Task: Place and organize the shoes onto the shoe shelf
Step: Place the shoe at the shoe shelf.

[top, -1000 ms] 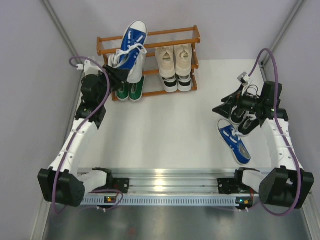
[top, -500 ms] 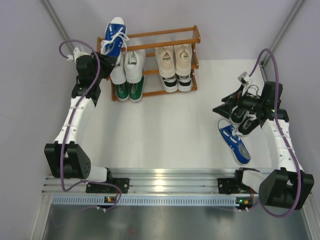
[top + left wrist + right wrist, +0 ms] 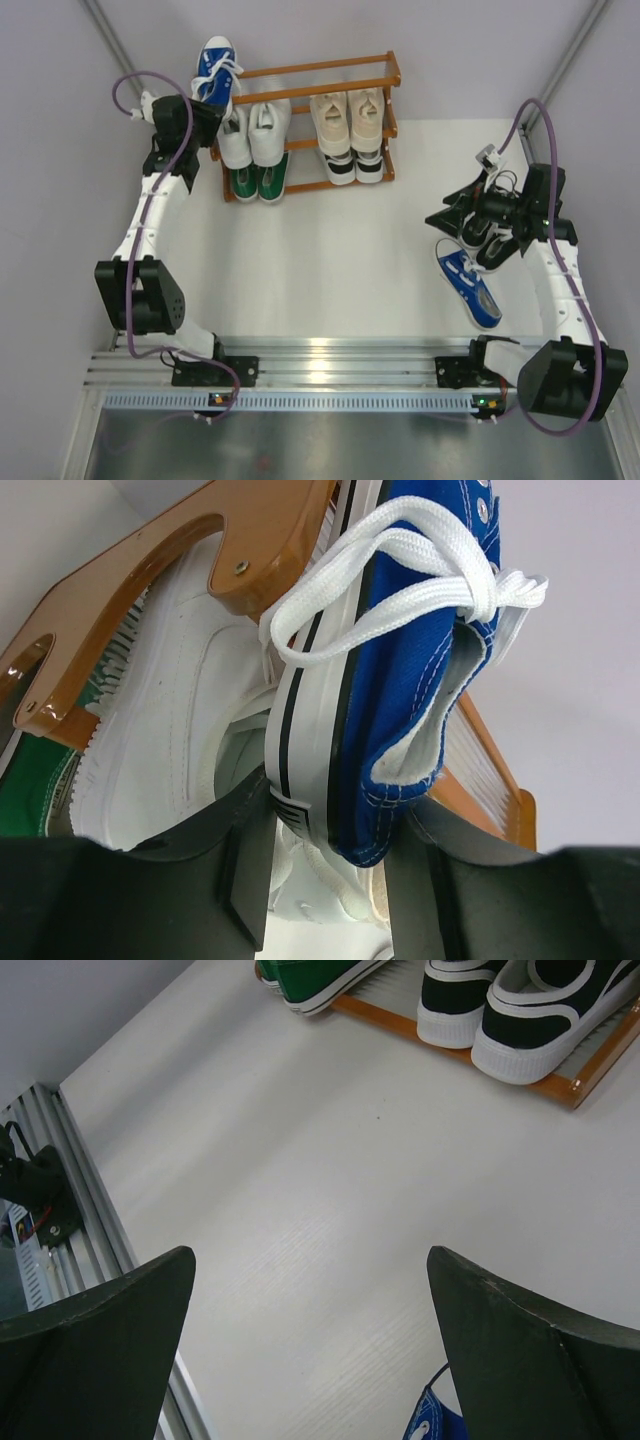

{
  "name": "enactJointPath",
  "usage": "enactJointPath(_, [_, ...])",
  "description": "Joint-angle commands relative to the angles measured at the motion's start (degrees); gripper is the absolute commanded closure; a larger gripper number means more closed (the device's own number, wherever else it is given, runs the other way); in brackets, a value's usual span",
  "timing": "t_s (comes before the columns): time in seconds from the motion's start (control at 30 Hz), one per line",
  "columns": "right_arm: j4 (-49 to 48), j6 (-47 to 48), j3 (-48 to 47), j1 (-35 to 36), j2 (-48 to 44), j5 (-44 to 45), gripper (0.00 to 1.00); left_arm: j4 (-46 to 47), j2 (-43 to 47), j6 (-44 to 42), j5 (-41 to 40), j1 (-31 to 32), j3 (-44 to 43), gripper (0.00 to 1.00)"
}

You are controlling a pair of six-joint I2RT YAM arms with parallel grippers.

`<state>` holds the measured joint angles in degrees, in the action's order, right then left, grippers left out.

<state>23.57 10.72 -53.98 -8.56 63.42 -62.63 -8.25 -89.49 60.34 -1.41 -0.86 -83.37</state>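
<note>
table (image 3: 330,260) middle: open passage | right: blue shoe (image 3: 470,285) blocks

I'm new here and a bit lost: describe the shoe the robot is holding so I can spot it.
Find the orange-brown shoe shelf at the far edge of the table. At its top left corner the left gripper pinches a blue canvas sneaker with white laces. It is the only blue shoe there, right beside the plain white pair.

The rack (image 3: 340,66) stands at the far side of the table (image 3: 330,250). The left-hand pairs (image 3: 252,140) and right-hand pairs (image 3: 350,120) sit on it (each one above another). The left gripper (image 3: 330,830) holds a shoe (image 3: 420,650) at its far-left corner. A lone shoe (image 3: 468,288) lies just nearer than the right gripper (image 3: 450,208).
</note>
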Motion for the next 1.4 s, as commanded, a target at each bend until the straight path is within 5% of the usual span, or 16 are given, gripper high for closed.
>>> enactJointPath(0.0, [-2.39,0.09,0.19,-0.85,-1.63,-1.53,0.01,4.74,-0.06,3.47,-2.37,-0.63,-4.6,1.0])
enactJointPath(0.2, [-2.57,0.0,0.27,-1.02,-1.98,-1.88,0.01,3.24,-2.96,4.26,-1.05,-0.63,-7.33,1.0])
enactJointPath(0.3, [-2.48,0.09,0.36,-1.29,-2.33,-1.97,0.01,3.15,-3.32,4.18,0.0,-0.63,-7.42,0.81])
enactJointPath(0.37, [-2.57,0.09,0.45,-1.46,-2.42,-2.06,0.01,3.24,-3.14,3.91,0.53,-0.63,-7.51,0.56])
enactJointPath(0.43, [-2.57,0.09,0.45,-1.55,-2.33,-2.14,0.01,2.54,-2.88,3.3,0.97,-0.63,-8.03,0.43])
enactJointPath(0.47, [-2.57,0.09,0.36,-1.64,-2.42,-2.14,0.01,2.36,-2.71,2.6,1.06,-0.63,-8.21,0.3])
enactJointPath(0.7, [-2.57,0.09,0.54,-2.25,-2.6,-2.14,0.01,0.08,-0.42,-0.22,5.89,-1.07,-7.69,0.02])
enactJointPath(1.37, [-0.46,2.98,0.01,-3.31,-3.56,-0.3,0.01,-2.74,10.03,-2.85,15.38,-1.77,3.91,0.02])
